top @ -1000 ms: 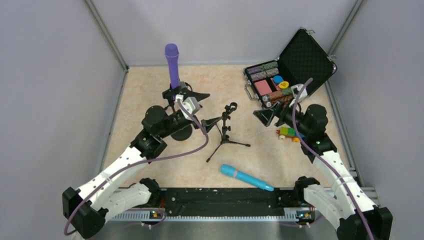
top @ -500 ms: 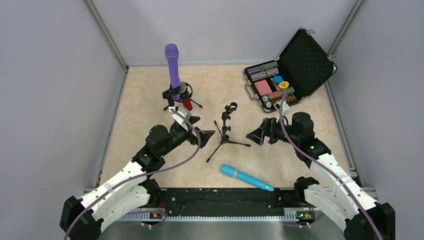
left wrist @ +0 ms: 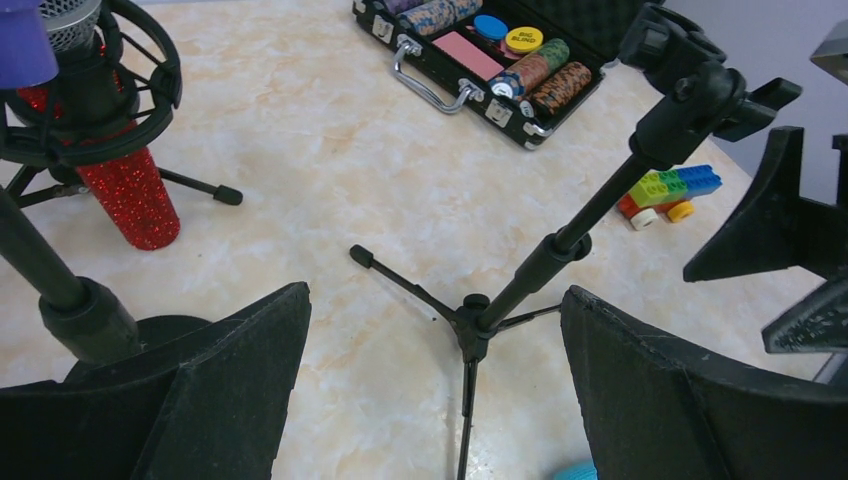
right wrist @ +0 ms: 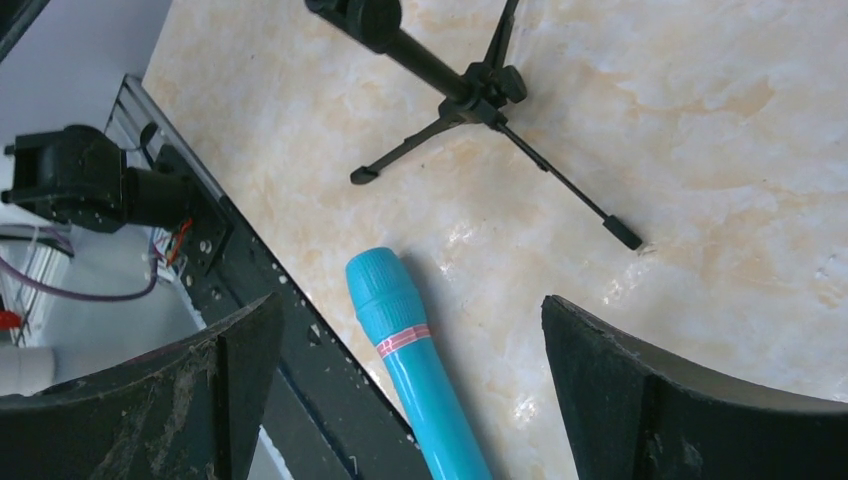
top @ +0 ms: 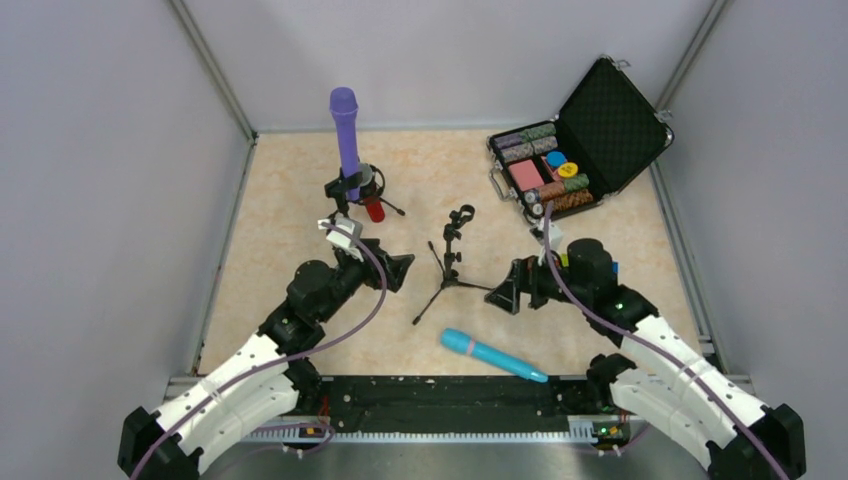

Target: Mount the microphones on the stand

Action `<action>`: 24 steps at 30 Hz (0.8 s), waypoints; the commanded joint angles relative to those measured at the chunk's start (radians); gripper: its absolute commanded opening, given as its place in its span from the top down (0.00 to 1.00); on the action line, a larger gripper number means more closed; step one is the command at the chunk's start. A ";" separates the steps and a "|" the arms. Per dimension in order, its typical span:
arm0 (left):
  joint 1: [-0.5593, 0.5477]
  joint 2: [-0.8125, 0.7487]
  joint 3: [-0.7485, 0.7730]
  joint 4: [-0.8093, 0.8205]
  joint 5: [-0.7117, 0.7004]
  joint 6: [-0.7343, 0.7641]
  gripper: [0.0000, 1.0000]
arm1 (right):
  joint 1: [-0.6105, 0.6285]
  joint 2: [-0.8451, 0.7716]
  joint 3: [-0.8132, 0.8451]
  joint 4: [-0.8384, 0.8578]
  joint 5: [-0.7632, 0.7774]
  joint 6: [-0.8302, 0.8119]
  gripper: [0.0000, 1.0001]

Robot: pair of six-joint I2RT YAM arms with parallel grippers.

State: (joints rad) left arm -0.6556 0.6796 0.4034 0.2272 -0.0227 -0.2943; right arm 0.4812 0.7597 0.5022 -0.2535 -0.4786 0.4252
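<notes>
The blue mic (right wrist: 415, 380) lies on the table (top: 300, 180) just nearer than the empty tripod (top: 455, 255), so it's next. The purple mic (top: 345, 130) and red mic (top: 374, 208) are up on the stand (top: 352, 185) far left of the tripod. My right fingers (right wrist: 620, 380), apart, have swung from the case (top: 580, 150) to hang over the blue mic. My left fingers (left wrist: 230, 360), apart too, have backed away from the tripod.

The marbled beige table (top: 290, 190) carries a small black tripod stand (top: 452, 270) at its middle, the light blue microphone (top: 492, 355) lying flat near the front edge, an open black case (top: 610, 115) (poker chips inside) at the back right, a block train (left wrist: 668, 192) near that case, and back-left stands (top: 352, 188) holding the purple microphone (top: 345, 125) and the red microphone (top: 374, 210).
</notes>
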 commanded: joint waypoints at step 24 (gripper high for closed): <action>-0.001 -0.053 -0.002 -0.062 -0.095 0.022 0.01 | 0.443 0.070 0.013 0.099 0.304 -0.289 0.06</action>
State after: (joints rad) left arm -0.6556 0.6437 0.4034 0.1474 -0.0990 -0.2859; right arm 0.8410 0.7914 0.4713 -0.1753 -0.2817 0.2119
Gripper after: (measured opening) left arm 0.991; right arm 0.946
